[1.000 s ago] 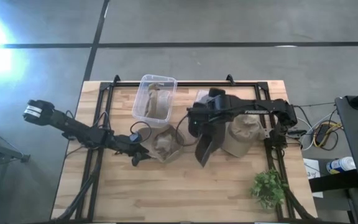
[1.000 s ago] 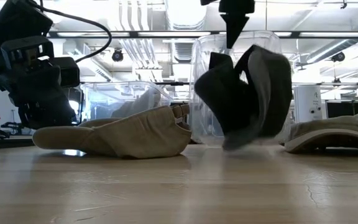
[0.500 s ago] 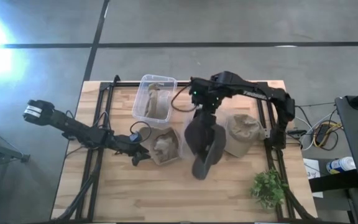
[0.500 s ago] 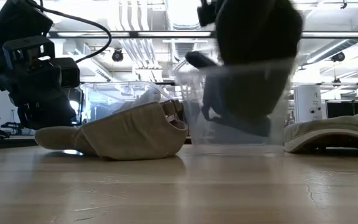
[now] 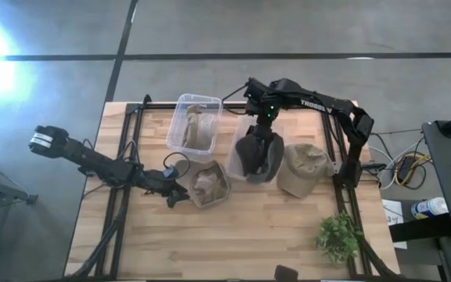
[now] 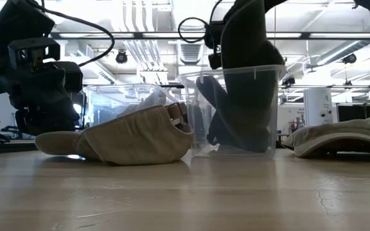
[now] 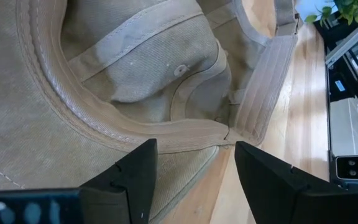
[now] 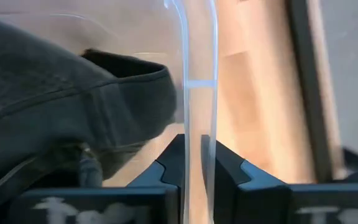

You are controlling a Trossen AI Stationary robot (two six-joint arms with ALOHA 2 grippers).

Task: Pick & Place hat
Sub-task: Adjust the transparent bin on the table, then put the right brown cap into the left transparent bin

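Pinching clear bin [image 8: 196,93] wall in right gripper [image 8: 194,158], seen only by wrist view.
Dark hat [image 5: 258,155] in bin; left gripper [image 7: 191,171] spread over tan hat [image 7: 104,81].

White lettering runs along the upper link of the dark right robot arm [image 5: 317,102] in the high view, and appears to read "TROSSEN". No other text, label, brand, number or sign is legible in any view.
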